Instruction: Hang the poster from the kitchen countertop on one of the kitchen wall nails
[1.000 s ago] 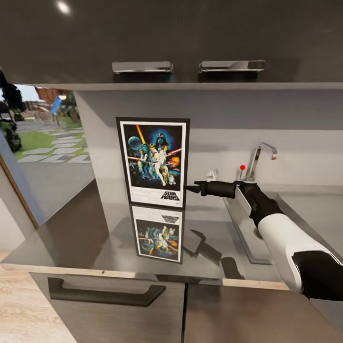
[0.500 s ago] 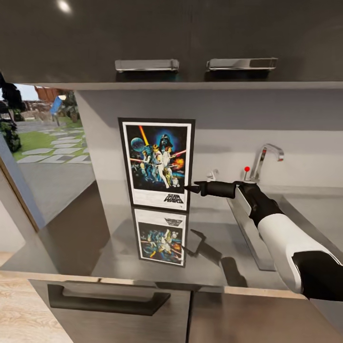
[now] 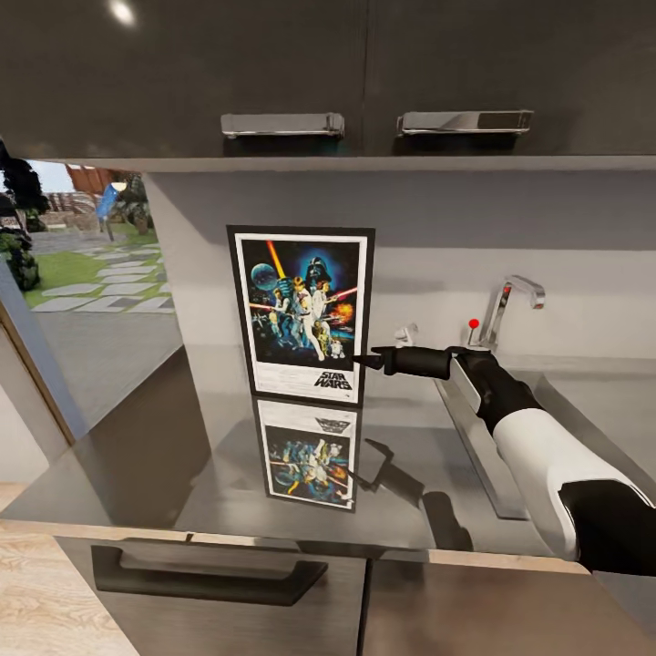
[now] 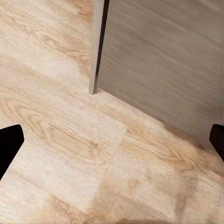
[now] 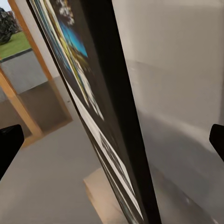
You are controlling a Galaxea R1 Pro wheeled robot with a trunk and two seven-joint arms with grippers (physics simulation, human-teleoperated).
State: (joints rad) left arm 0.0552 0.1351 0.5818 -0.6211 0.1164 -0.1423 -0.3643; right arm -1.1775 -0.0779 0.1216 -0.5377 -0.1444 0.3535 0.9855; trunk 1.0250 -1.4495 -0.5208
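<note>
The Star Wars poster [image 3: 301, 310] stands upright on the glossy grey kitchen countertop [image 3: 137, 456], leaning against the back wall, with its reflection on the worktop below it. My right gripper [image 3: 369, 362] reaches in level from the right, its tip at the poster's lower right edge. In the right wrist view the poster's black frame edge [image 5: 112, 93] runs between the widely spread fingers of the open right gripper [image 5: 114, 140]. My left gripper [image 4: 114, 140] is open over wooden floor beside a grey cabinet side [image 4: 163, 60]. The wall nails are out of view.
An inset sink [image 3: 510, 428] with a tap [image 3: 510, 305] and a red knob [image 3: 473, 322] lies right of the poster, under my right arm. Dark upper cabinets with metal handles [image 3: 282, 123] hang low overhead. A window [image 3: 82, 246] is at the left.
The whole picture has shifted a little, so the camera moved. My right gripper's tip now sits slightly further over the poster's right edge than a second ago.
</note>
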